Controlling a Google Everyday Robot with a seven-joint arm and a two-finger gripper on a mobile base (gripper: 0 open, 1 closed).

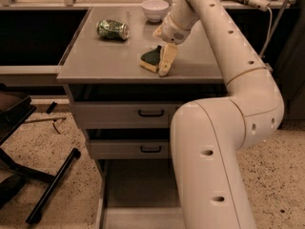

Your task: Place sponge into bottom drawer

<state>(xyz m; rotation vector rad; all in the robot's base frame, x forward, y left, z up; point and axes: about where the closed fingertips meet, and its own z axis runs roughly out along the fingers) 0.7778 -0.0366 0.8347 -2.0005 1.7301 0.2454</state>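
Observation:
The sponge [150, 59], dark green on a yellow base, lies on the grey cabinet top [109, 56] near its front edge. My gripper [164, 60] reaches down from the arm and sits right against the sponge's right side, touching it. The bottom drawer [138, 187] stands pulled out at floor level below the cabinet, showing a plain grey floor and a low left wall. My arm's large lower link covers its right part.
A crushed green can [113, 29] lies at the back left of the cabinet top and a white bowl [155, 8] at the back. Two shut drawers with black handles [151, 112] are in front. Black chair legs [47, 190] stand on the floor at left.

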